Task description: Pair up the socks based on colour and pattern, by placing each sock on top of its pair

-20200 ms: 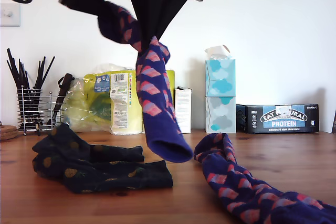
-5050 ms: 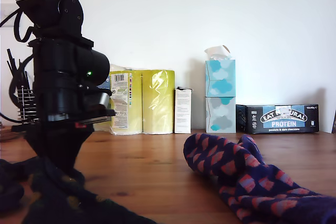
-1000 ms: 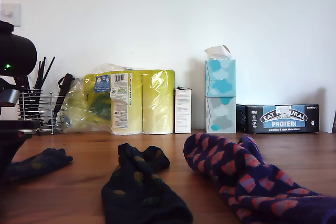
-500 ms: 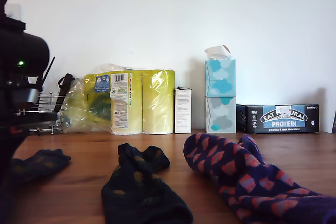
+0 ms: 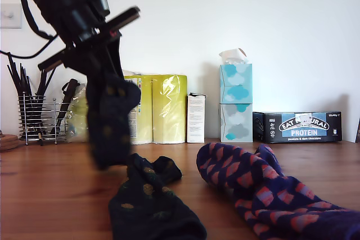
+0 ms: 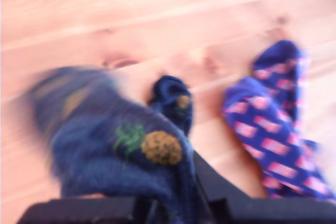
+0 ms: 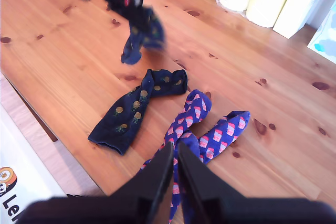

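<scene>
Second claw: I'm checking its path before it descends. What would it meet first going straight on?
Probably the blue-purple socks lying just beyond my second claw, whose jaws look closed and empty; depth is unclear.

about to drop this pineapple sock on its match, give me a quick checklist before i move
1. Grip: my first gripper is shut on the lifted pineapple sock. Ok.
2. Clearance: the lifted sock hangs free above the table. Ok.
3. Target: the flat pineapple sock lies uncovered on the table. Ok.
4. Alignment: the lifted sock hangs beside the flat one's top end, not over its length. Not ok.
5. Other pair: the blue-purple socks lie together, next to the target and apart from it. Ok.
6. My second gripper is up high, jaws together, holding nothing. Ok.
</scene>
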Tool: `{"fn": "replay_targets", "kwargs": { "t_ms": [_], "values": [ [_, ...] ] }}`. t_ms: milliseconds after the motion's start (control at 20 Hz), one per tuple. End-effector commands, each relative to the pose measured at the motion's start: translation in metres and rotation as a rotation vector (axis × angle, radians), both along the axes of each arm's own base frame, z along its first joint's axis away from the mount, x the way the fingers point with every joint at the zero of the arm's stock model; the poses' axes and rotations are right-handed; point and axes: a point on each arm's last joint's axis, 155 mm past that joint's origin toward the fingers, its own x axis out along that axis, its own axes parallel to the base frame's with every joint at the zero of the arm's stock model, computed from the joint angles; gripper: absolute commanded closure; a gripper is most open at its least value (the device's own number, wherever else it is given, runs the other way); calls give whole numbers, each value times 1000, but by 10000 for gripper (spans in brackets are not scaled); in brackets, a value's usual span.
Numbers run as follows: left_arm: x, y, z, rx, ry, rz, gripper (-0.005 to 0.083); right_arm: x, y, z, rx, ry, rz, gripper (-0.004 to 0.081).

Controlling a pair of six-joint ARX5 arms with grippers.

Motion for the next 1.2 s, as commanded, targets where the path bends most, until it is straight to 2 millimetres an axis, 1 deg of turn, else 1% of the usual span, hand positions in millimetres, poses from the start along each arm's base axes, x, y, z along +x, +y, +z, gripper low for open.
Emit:
{"fn": "replay_targets", "kwargs": {
  "t_ms": [0, 100, 300, 500, 600, 700, 850, 1000, 1100, 1150],
  "values": [
    [-3, -2, 0, -5, 18, -17, 794, 1, 1, -4, -5, 3, 5, 782],
    [0, -9, 11, -28, -11, -37, 794, 1, 1, -4, -5, 3, 4, 782],
    [3, -25, 20, -70, -42, -52, 794, 1, 1, -4, -5, 3, 5, 782],
    [14, -44, 39, -160, -102, -46, 794, 1, 1, -4, -5, 3, 4, 782],
    [14, -45, 40, -162, -106, -49, 794, 1, 1, -4, -5, 4, 4, 782],
    [4, -46, 33, -152, -62, -63, 794, 1, 1, -4, -5, 4, 4, 782],
    [-28, -50, 5, -79, 63, -113, 794, 1, 1, -4, -5, 3, 5, 782],
    [-59, -70, -28, -24, 165, -189, 794, 1, 1, -4, -5, 4, 5, 782],
    [-79, -85, -42, -24, 232, -248, 794, 0, 0, -6, -10, 11, 5, 782],
    [-88, -89, -45, -21, 257, -269, 794, -1, 0, -8, -15, 18, 5, 782]
  ]
}}
